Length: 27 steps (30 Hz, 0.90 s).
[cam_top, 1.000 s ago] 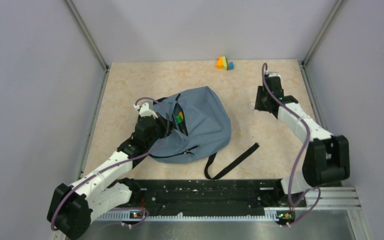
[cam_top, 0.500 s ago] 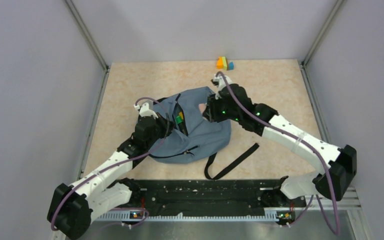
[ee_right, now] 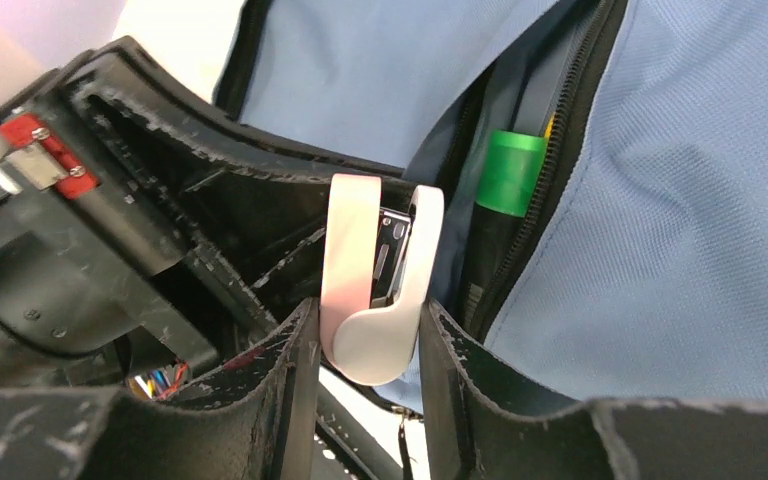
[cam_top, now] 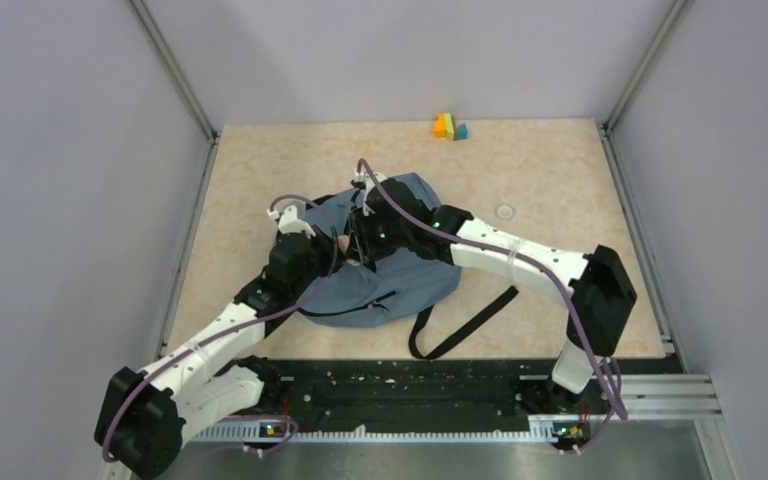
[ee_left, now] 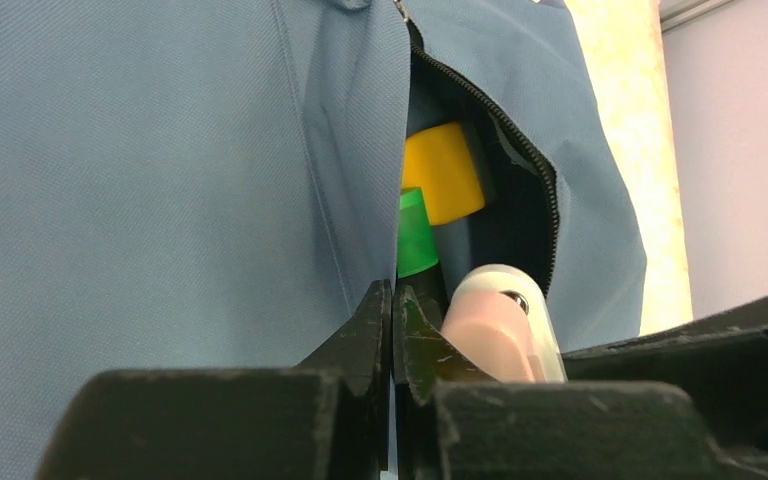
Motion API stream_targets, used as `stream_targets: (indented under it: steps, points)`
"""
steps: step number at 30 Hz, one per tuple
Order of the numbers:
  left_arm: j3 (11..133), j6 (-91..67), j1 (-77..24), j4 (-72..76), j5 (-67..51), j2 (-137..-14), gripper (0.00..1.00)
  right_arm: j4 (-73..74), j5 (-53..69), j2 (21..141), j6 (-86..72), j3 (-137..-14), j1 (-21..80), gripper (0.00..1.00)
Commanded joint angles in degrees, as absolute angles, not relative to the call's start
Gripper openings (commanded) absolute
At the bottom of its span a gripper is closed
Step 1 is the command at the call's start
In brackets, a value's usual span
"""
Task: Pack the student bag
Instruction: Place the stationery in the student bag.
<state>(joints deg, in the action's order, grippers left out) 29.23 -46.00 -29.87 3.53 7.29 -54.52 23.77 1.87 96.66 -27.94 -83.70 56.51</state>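
The dusty-blue student bag lies mid-table with its zip opening facing up. My left gripper is shut on the fabric edge of that opening. Inside the bag I see a green-capped marker and a yellow piece. My right gripper hangs at the opening, next to the left one. Its jaws are shut on a small pink-and-white stapler, which hangs just outside the zip. The marker shows just inside the bag.
Coloured blocks sit at the far edge. A clear ring lies on the table to the right of the bag. The bag's black strap trails toward the near right. Grey walls close in both sides.
My right arm has swung from the table's far right across to the bag's opening, carrying the stapler. The left arm and the bag have stayed put.
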Motion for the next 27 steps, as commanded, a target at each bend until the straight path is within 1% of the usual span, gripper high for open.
stream_targets:
  steps: [1, 8, 11, 19, 23, 24, 25, 27]
  points:
    - [28.69, -45.74, -29.44, 7.64, 7.82, -52.65, 0.00, 23.70, 1.18, 98.87, -31.60, -90.13, 56.83, 0.23]
    - [28.89, -45.78, -29.34, 7.91, 7.30, -52.91, 0.00, 32.92, -5.30, 105.27, -31.82, -98.62, 56.75, 0.25]
    - [29.24, -45.15, -29.29, 7.68, 7.52, -52.74, 0.00, 36.20, -6.29, 107.48, -31.36, -101.41, 56.73, 0.26]
    - [29.70, -44.82, -29.22, 7.55, 7.50, -53.05, 0.00, 44.20, -13.16, 110.03, -29.23, -105.64, 56.36, 0.27]
    - [29.79, -44.82, -29.24, 7.82, 7.21, -53.50, 0.00, 46.44, -16.49, 111.16, -28.42, -108.15, 56.38, 0.29]
    - [29.78, -44.89, -29.23, 7.90, 7.15, -53.59, 0.00, 47.18, -17.31, 111.59, -28.17, -108.98, 56.39, 0.33]
    - [29.79, -44.93, -29.26, 7.95, 7.15, -53.65, 0.00, 47.80, -17.94, 112.06, -27.91, -109.81, 56.39, 0.38]
    - [29.87, -44.99, -29.25, 8.07, 7.12, -53.78, 0.00, 48.54, -18.75, 112.78, -27.23, -110.80, 56.39, 0.54]
